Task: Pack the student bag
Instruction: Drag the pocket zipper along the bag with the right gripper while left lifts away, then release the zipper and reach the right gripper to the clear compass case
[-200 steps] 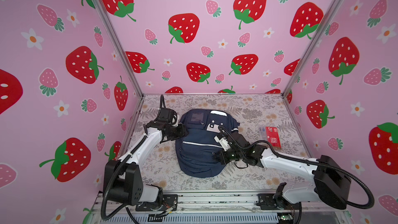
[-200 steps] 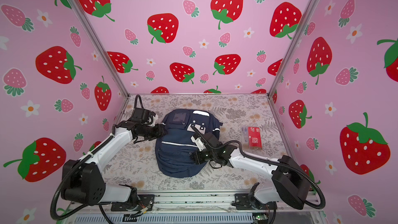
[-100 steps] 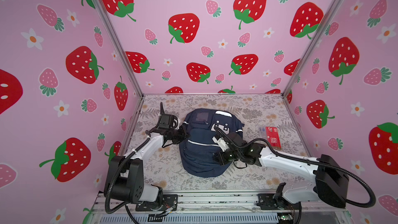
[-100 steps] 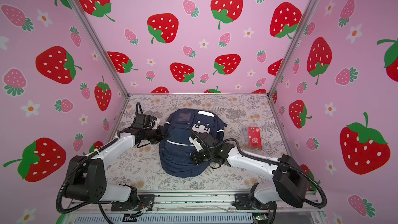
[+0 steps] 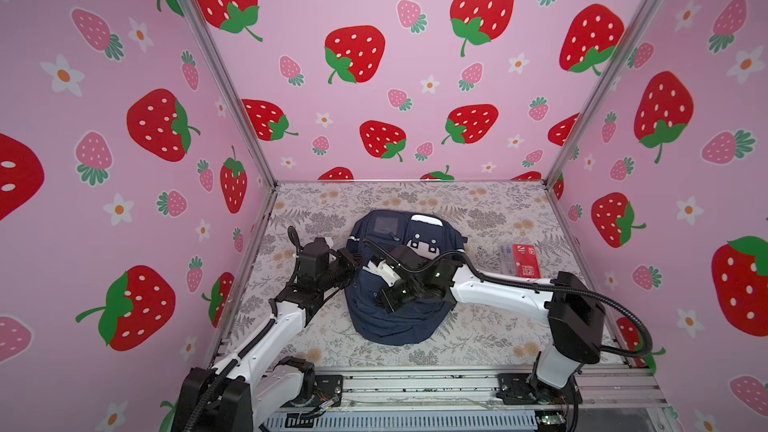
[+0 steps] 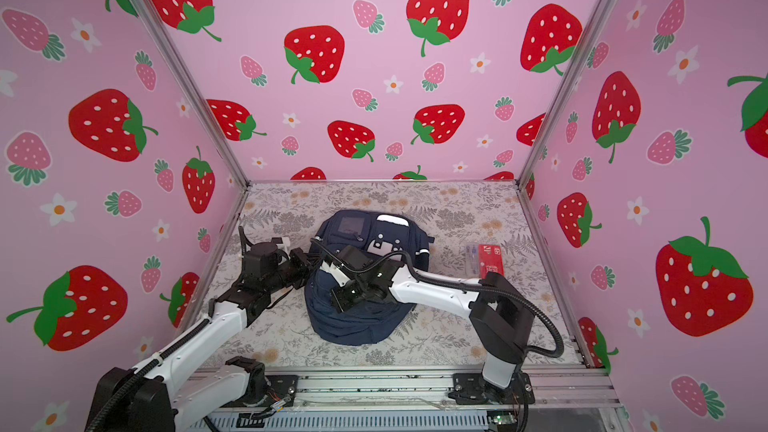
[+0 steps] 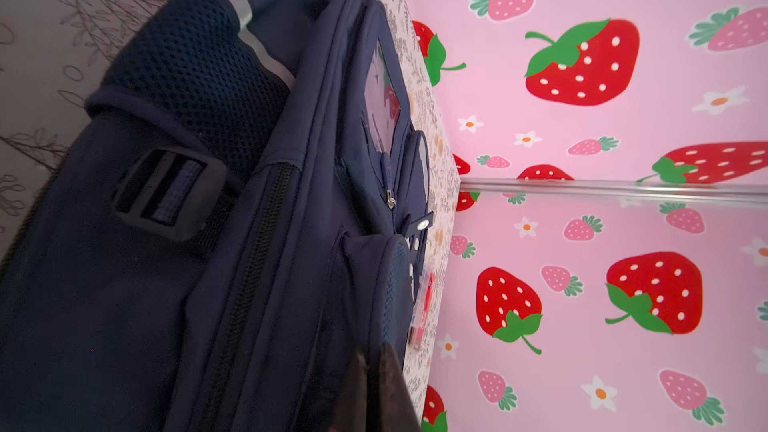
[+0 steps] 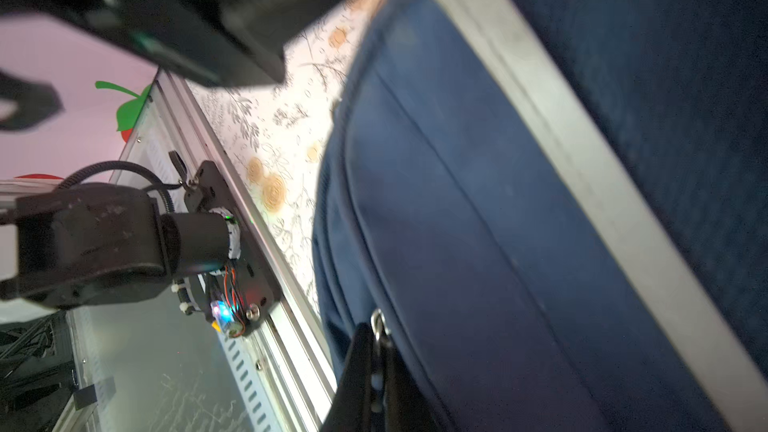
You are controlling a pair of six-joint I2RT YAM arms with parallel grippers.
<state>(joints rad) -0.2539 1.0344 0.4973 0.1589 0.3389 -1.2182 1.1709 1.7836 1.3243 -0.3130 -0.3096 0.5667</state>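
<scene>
1. Two grippers are on the student bag [image 5: 390,326], which lies face-up on the floral table [image 5: 478,209]. It sits directly beneath the right gripper [image 8: 376,351] and hard against the tips of the left gripper [image 7: 376,384].
2. My right jaws are clamped on the metal zip pull [image 8: 379,322], which sits right at their tips on the bag's flank.
3. My left jaws are closed too, with the tips sunk into the bag's side fabric. I read that as a pinch on the cloth, though the fold itself is hidden from me.
4. I judge the step in hand to be unzipping, with the left anchoring and the right drawing the pull.
5. Next I must drag the pull round the bag's curve, keeping the force in line with the zip. The left has to resist so the bag doesn't slide or bunch.
6. One red pack [image 5: 524,260] lies well behind the right gripper, out past its forearm. I take it as cargo once the mouth is open.
</scene>
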